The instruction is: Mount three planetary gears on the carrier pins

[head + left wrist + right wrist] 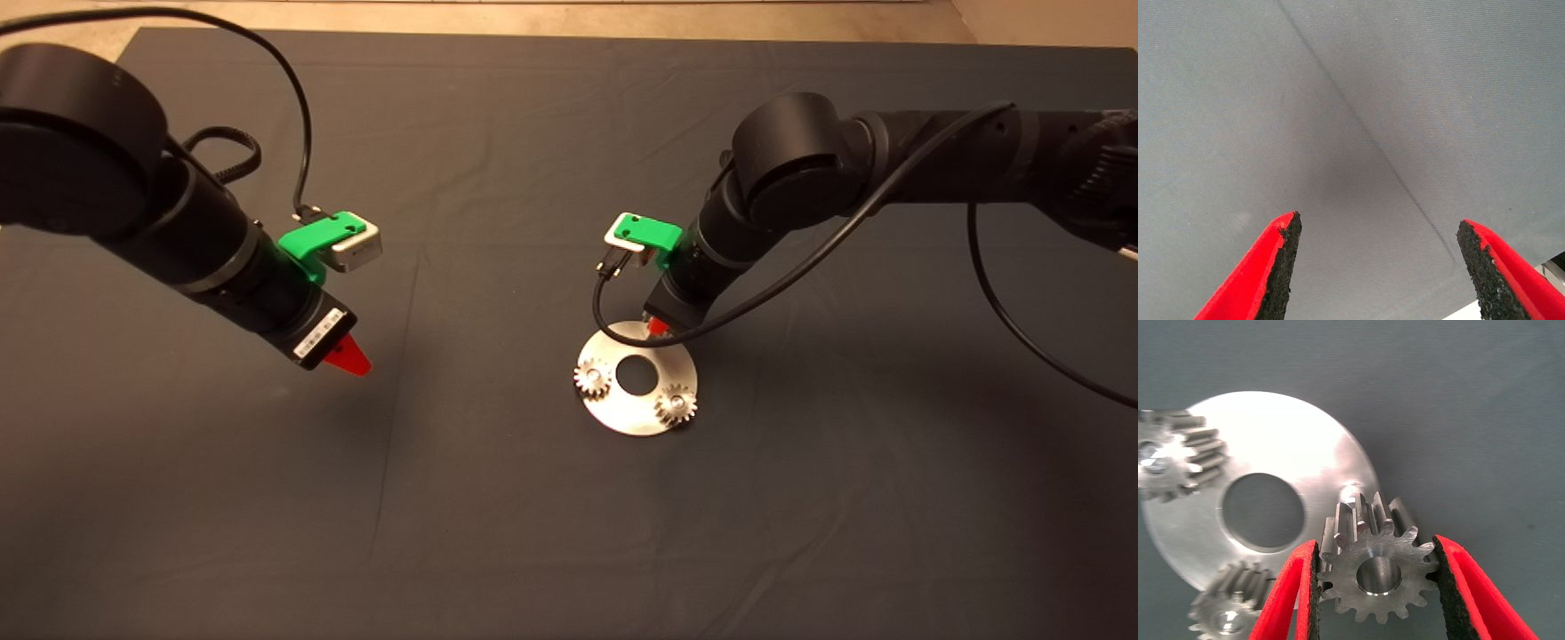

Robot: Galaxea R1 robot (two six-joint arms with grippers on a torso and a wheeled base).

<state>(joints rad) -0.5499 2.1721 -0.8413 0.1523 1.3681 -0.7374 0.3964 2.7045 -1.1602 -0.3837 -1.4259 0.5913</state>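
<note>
Right gripper (1375, 583) angled down over disc (622, 418) frame centre, jaws clamped on third gear (1376, 570) beside bare pin (1351, 488). Two gears (590, 377) seated on pins. Left gripper (1378, 267) centre-left, tilted over bench (498, 533), jaws apart, empty.

Silvery-grey gears (1377, 570); shiny silver disc (637, 418); dark grey mat (498, 498); red, black-padded right claw (1376, 587) fingers.

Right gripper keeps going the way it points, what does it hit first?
Likely the free carrier pin on the shiny round metal disc, just beyond the small silvery spur gear held in the right gripper; depth unclear.
</note>
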